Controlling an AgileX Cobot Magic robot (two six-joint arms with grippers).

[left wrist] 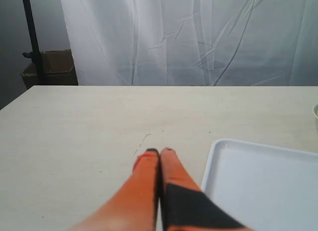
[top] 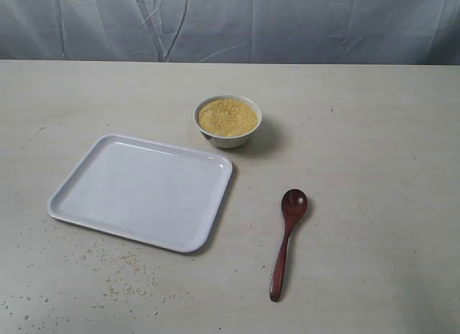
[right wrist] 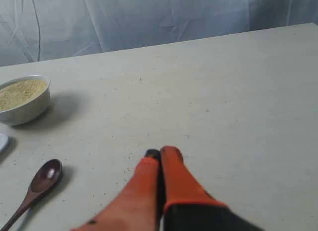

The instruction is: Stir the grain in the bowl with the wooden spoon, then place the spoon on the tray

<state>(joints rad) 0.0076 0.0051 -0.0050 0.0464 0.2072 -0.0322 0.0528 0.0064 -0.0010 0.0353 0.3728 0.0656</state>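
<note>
A small white bowl (top: 228,122) holds a mound of yellow-tan grain (top: 227,117) at the table's middle back. The dark reddish-brown wooden spoon (top: 287,240) lies flat on the table in front of it, head toward the bowl. The large white tray (top: 142,189) lies to the left. Neither arm shows in the exterior view. My left gripper (left wrist: 159,151) is shut and empty above bare table beside the tray (left wrist: 263,181). My right gripper (right wrist: 161,152) is shut and empty, with the spoon (right wrist: 37,184) and the bowl (right wrist: 25,99) off to one side.
Spilled grains (top: 122,273) are scattered on the table in front of the tray. A pale curtain (top: 230,21) hangs behind the table's far edge. A cardboard box (left wrist: 49,67) and a dark pole (left wrist: 32,37) stand beyond the table in the left wrist view.
</note>
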